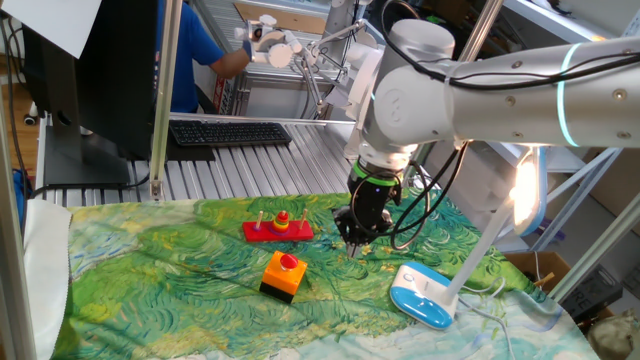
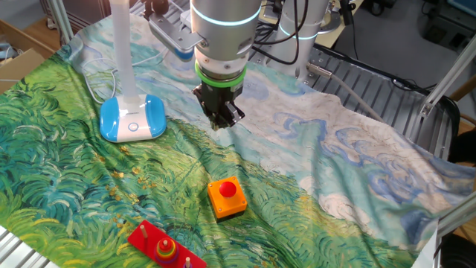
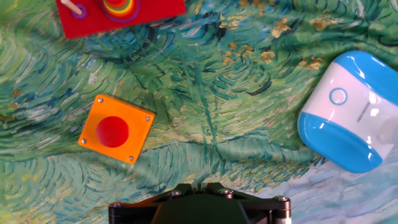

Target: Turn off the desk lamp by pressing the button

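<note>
A: Where does the desk lamp (image 1: 470, 250) stand?

B: On the painted cloth over the table (image 2: 349, 171), well inside the cloth's edge. One fixed view shows the whole lamp: blue-rimmed base, slanted white stem, and the head glowing. The other fixed view cuts off the head and shows only base and lower stem.

A: And the button (image 3: 338, 96)?

B: Clearest in the hand view: a small ring on the white top of the base. The other fixed view shows it too, as a faint circle. In the first fixed view it is small but can be made out.

A: The fingers (image 2: 220, 117)?

B: Both fixed views show them pointing down above bare cloth, between the lamp base and the orange box with a red button (image 2: 227, 196), touching neither. Closed; the tips read as one dark mass. The hand view shows only the black housing at the bottom edge.

A: Anything else?

B: A red ring-stacking toy (image 1: 277, 229) lies beyond the orange box.
</note>
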Controlling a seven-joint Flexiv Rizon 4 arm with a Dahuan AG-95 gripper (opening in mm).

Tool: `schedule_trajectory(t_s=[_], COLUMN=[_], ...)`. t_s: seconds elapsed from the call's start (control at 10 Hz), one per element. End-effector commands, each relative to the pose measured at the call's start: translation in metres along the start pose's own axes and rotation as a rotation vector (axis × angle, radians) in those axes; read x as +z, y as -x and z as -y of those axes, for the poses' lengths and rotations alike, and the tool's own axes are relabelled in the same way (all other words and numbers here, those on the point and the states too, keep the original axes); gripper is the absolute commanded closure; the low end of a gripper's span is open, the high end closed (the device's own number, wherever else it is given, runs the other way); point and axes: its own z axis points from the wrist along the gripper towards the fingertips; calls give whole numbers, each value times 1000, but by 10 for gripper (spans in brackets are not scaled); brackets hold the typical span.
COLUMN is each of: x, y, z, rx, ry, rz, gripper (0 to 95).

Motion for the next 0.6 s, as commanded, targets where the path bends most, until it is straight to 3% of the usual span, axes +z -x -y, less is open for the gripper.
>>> schedule_trajectory(t_s=[0.1, 0.4, 0.6], x=[0, 0, 0], y=[0, -1, -1], z=[0, 0, 0], rx=[7, 0, 35], ry=[-3, -11, -17], rz=[-4, -15, -23], gripper=[950, 950, 950])
